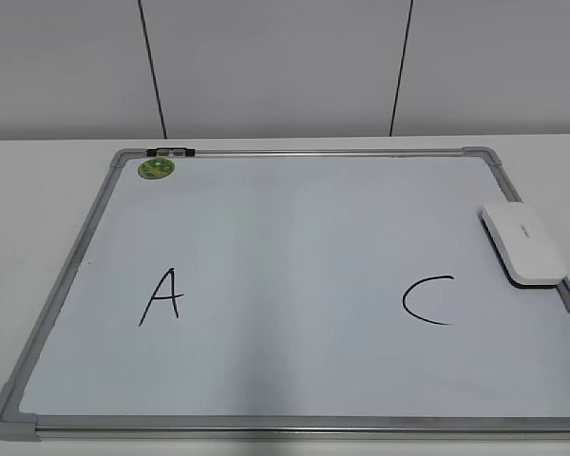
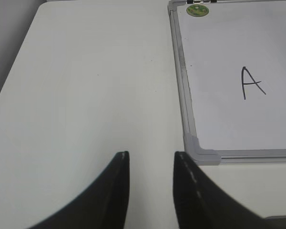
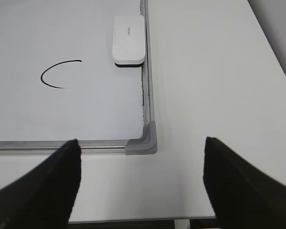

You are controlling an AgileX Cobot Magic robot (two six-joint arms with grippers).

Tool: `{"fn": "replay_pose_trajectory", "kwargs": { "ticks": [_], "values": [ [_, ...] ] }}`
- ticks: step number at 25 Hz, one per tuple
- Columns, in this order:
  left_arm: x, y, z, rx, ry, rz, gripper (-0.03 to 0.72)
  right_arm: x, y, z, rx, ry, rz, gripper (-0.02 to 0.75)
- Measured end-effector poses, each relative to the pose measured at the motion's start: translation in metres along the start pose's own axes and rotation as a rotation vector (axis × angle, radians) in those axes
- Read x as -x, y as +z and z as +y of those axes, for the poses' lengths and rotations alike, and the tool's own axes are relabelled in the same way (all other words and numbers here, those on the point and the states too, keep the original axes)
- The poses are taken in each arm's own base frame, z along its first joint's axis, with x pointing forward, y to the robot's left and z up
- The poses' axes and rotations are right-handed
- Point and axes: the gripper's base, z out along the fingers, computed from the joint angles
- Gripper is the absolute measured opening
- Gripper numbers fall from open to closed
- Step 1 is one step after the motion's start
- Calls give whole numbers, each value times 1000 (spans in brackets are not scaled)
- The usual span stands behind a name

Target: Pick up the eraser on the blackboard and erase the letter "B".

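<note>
The blackboard (image 1: 285,218) is a white board in a silver frame, flat on the table. It carries a black "A" (image 1: 161,296) at left and a black "C" (image 1: 427,300) at right. No letter "B" shows between them. The white eraser (image 1: 522,243) lies on the board against its right frame, and also shows in the right wrist view (image 3: 128,38). My left gripper (image 2: 151,157) is open and empty over the table left of the board. My right gripper (image 3: 141,143) is wide open and empty near the board's front right corner (image 3: 144,142). Neither gripper shows in the exterior view.
A round green sticker (image 1: 157,169) sits at the board's top left, also in the left wrist view (image 2: 198,9). Bare white table (image 2: 86,86) lies left of the board and right of it (image 3: 214,71). A grey wall stands behind the table.
</note>
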Motion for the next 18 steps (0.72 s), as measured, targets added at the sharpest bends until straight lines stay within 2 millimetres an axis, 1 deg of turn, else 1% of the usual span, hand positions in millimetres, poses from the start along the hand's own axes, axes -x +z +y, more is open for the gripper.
{"fn": "replay_pose_trajectory", "kwargs": {
  "ticks": [18],
  "values": [
    [0, 0, 0, 0, 0, 0, 241, 0, 0, 0, 0, 0, 0, 592]
  ]
}}
